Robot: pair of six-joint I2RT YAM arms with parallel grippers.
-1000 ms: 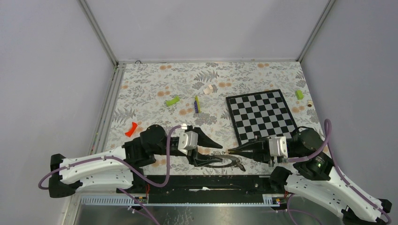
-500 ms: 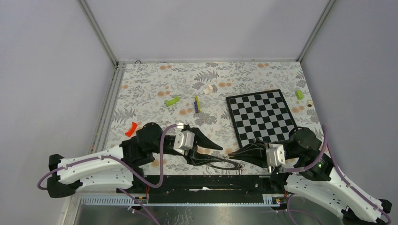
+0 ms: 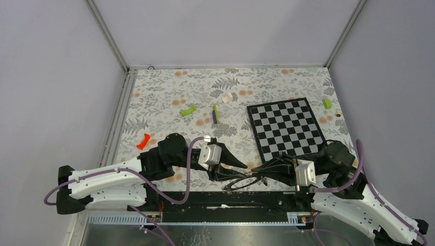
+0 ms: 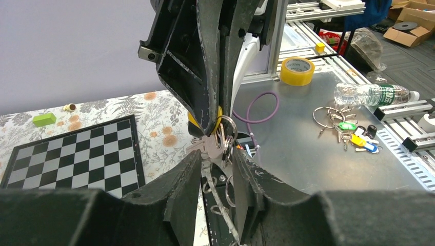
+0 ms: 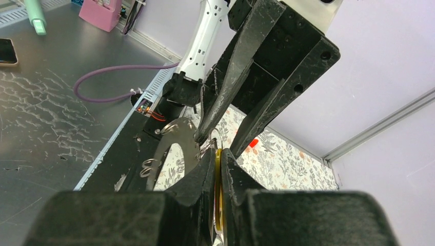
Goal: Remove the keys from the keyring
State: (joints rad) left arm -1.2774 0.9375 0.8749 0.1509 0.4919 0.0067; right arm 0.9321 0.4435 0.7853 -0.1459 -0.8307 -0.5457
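Right pincer (image 5: 217,156) on keys (image 4: 214,146), table (image 3: 169,87) edge

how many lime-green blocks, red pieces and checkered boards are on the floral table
lime-green plastic blocks: 2
red curved plastic piece: 1
black-and-white checkered board: 1
total: 4

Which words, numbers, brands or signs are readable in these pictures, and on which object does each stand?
None is readable in any view.
Water bottle: green label, print too blurred.
Chessboard: plain squares, no letters or numbers.
Yellow key tag, pinched by the right tool: no print visible.
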